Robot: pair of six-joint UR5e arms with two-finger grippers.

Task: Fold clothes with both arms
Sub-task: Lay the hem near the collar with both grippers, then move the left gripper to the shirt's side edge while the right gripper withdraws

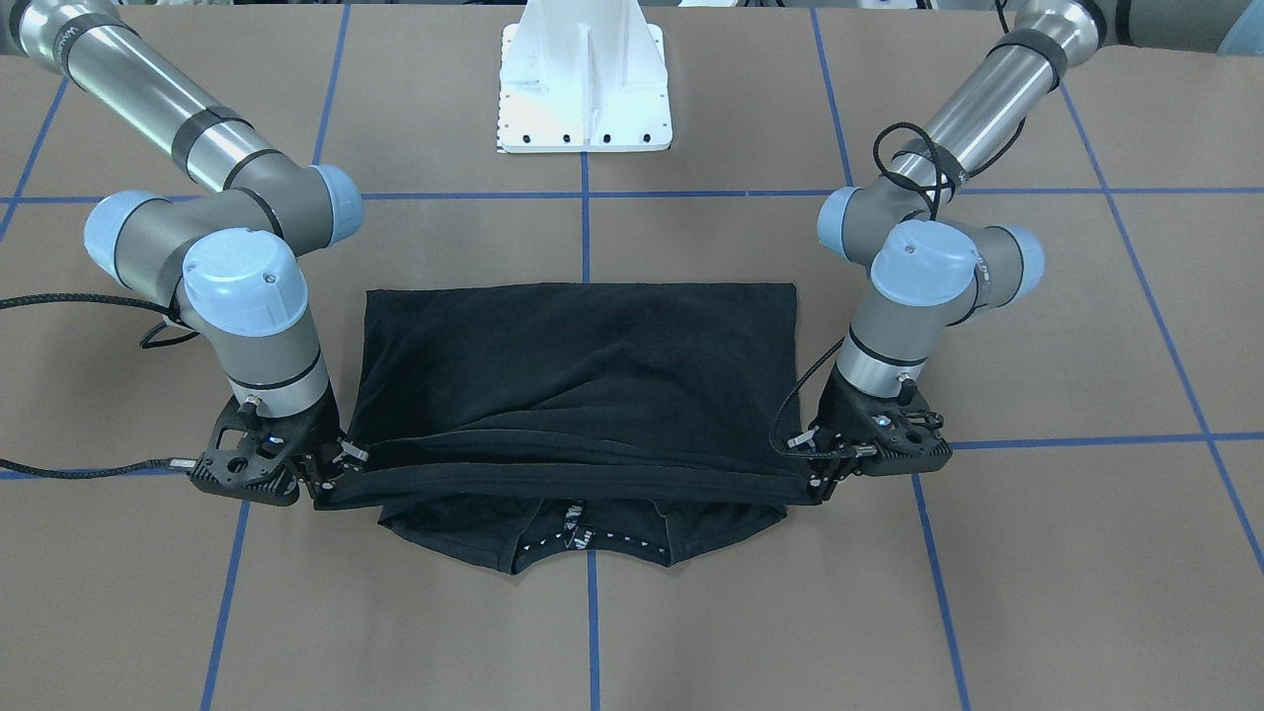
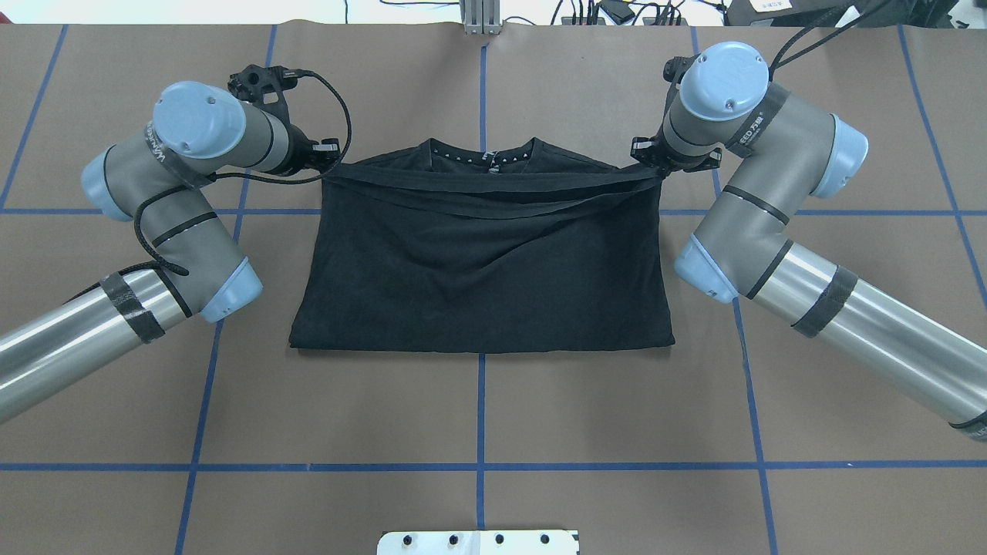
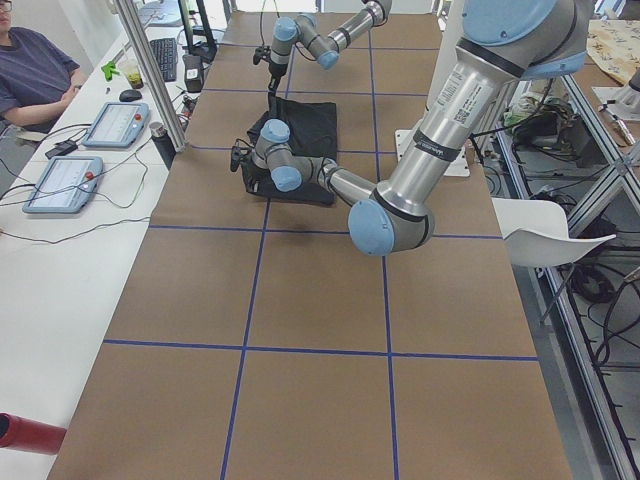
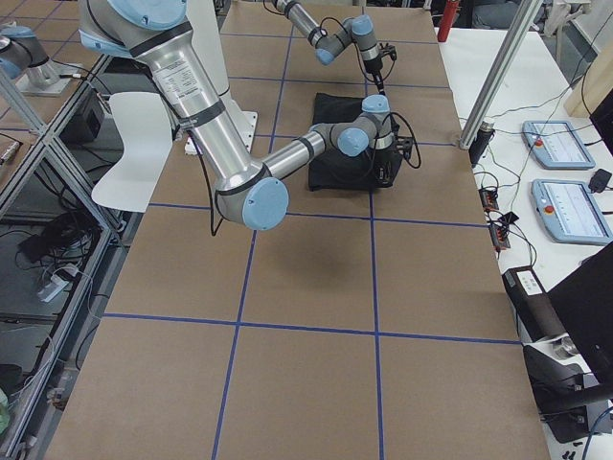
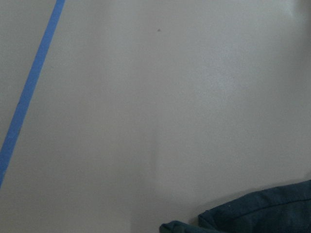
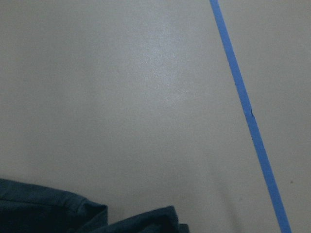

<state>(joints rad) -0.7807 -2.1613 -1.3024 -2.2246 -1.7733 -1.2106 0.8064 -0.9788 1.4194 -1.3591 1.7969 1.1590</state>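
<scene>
The black T-shirt [image 1: 583,365] lies on the brown table, folded over itself, with no logo showing. Its collar with white-dotted neck tape [image 1: 583,538] pokes out on the side far from the robot and also shows in the overhead view [image 2: 482,156]. My left gripper [image 1: 818,472] [image 2: 333,164] and right gripper [image 1: 331,474] [image 2: 654,166] are each shut on an end of the shirt's upper edge. They hold that edge [image 2: 493,185] taut between them, just above the collar area. Each wrist view shows only table and a corner of dark cloth [image 5: 262,216] [image 6: 48,211].
The white pedestal base [image 1: 585,79] stands at the robot's side of the table. Blue tape lines [image 2: 481,408] grid the table. An operator [image 3: 35,70] sits beside tablets [image 3: 115,122] on a side bench beyond the table's far edge.
</scene>
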